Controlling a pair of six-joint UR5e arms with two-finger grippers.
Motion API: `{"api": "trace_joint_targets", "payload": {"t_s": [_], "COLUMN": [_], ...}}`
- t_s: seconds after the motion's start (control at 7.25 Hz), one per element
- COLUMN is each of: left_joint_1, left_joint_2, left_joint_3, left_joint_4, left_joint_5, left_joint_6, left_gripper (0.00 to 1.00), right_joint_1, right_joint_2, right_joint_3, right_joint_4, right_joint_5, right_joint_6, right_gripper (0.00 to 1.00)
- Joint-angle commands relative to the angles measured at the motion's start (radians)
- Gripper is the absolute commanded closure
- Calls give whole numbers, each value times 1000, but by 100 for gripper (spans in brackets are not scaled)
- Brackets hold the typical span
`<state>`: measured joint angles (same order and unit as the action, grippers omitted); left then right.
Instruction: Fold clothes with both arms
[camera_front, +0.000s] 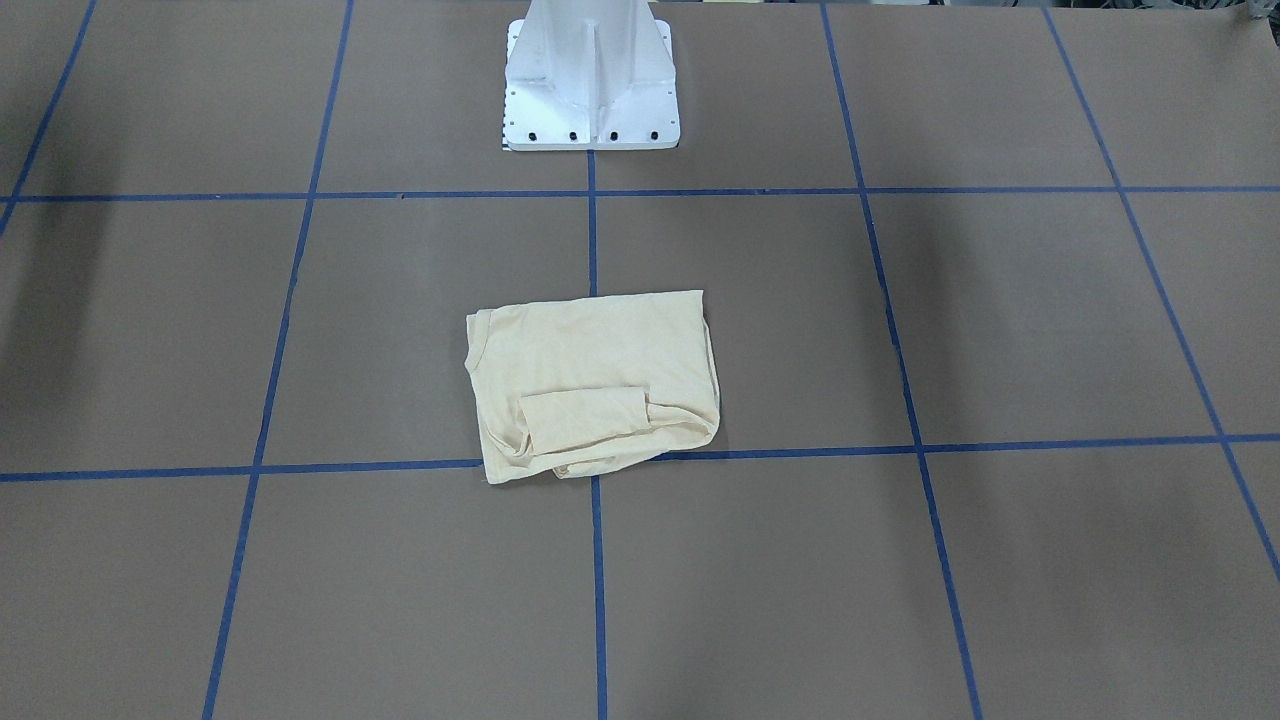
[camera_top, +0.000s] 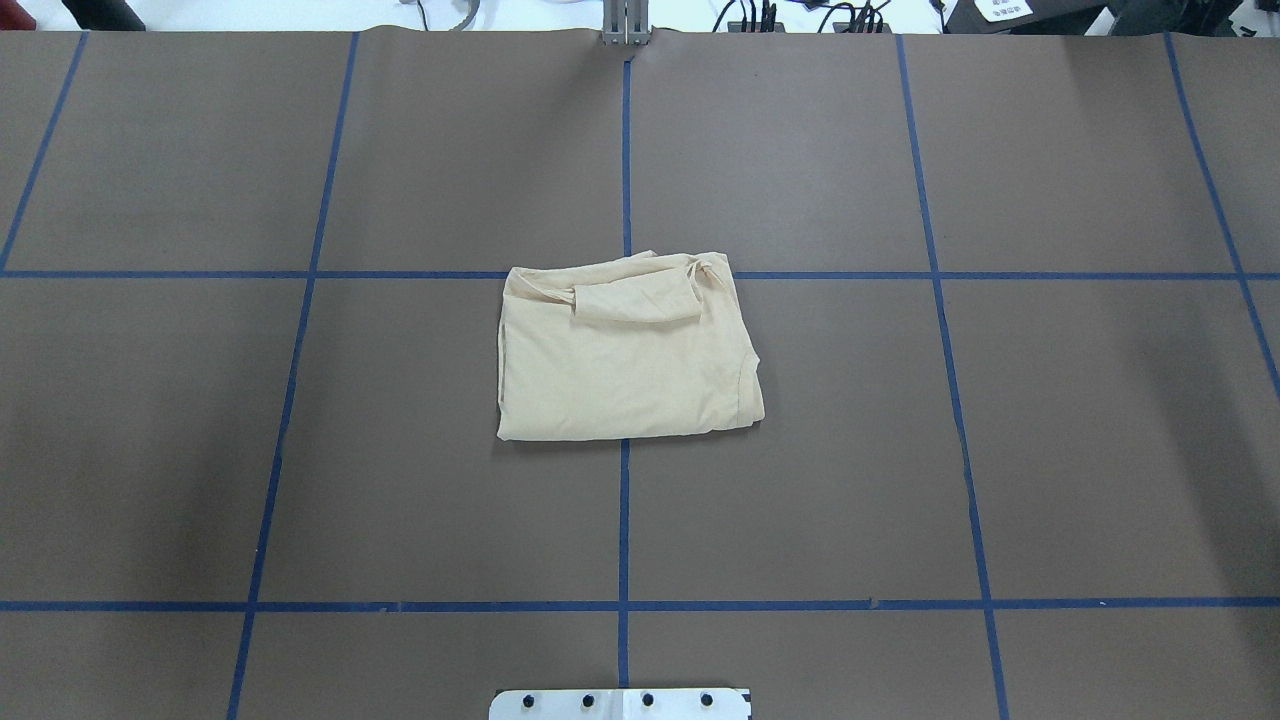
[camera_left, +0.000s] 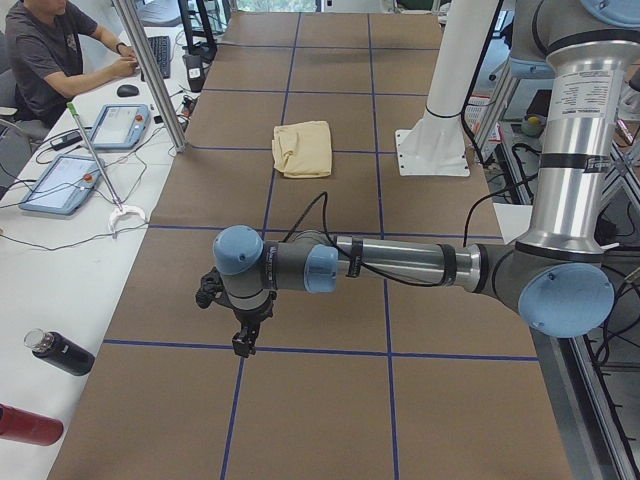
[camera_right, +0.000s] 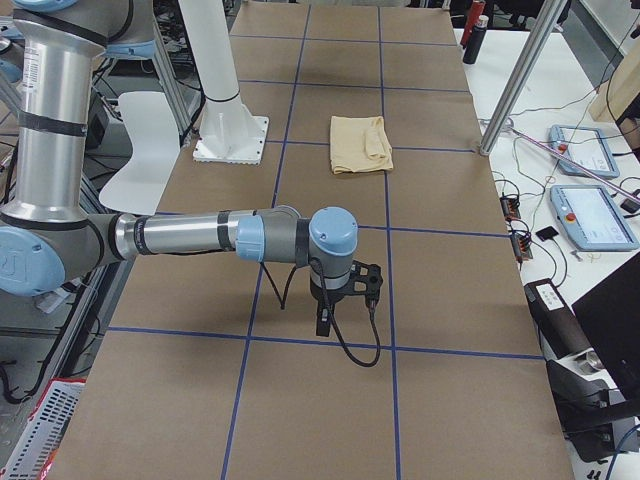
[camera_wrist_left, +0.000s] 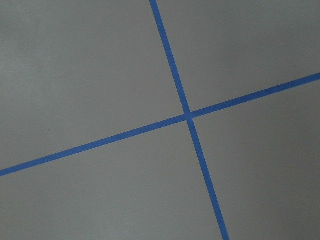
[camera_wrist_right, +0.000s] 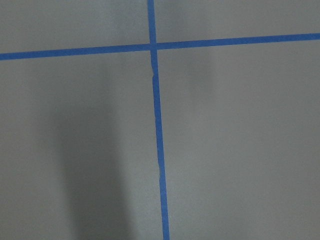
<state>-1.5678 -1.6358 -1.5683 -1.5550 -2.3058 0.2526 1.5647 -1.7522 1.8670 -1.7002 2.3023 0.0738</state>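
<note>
- A white pedestal base (camera_right: 232, 140) stands bolted on the brown table (camera_right: 450, 400), which is crossed by blue tape lines.
- The folded cream T-shirt (camera_right: 361, 143) lies flat near the base, level with it.
- The right arm (camera_right: 190, 235) stretches across the table nearer the camera than the base.
- The right gripper (camera_right: 322, 328) points down, well apart from the T-shirt; its jaw spacing is unclear.
- Two grey pendants (camera_right: 583, 150) lie beyond the T-shirt from the base.

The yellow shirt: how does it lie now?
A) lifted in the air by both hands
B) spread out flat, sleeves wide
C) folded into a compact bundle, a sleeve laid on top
C: the shirt lies on the table as a rough rectangle with a sleeve folded across it.
</note>
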Motion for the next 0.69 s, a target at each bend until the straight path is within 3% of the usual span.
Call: {"api": "trace_joint_targets", "payload": {"t_s": [0.0,0.55], "left_joint_1": [0,0], "left_joint_2": [1,7], "left_joint_3": [2,2], "left_joint_4": [-2,0], "left_joint_5": [-6,-4], "left_joint_6": [-1,-3], "left_gripper": [0,0], "right_joint_1": [0,0], "right_joint_2": [0,-1], "right_joint_3": [1,-12], "right_joint_4": [-1,-1], "right_joint_5": [-4,5], "right_joint_6": [3,4], "right_gripper": [0,0]}}
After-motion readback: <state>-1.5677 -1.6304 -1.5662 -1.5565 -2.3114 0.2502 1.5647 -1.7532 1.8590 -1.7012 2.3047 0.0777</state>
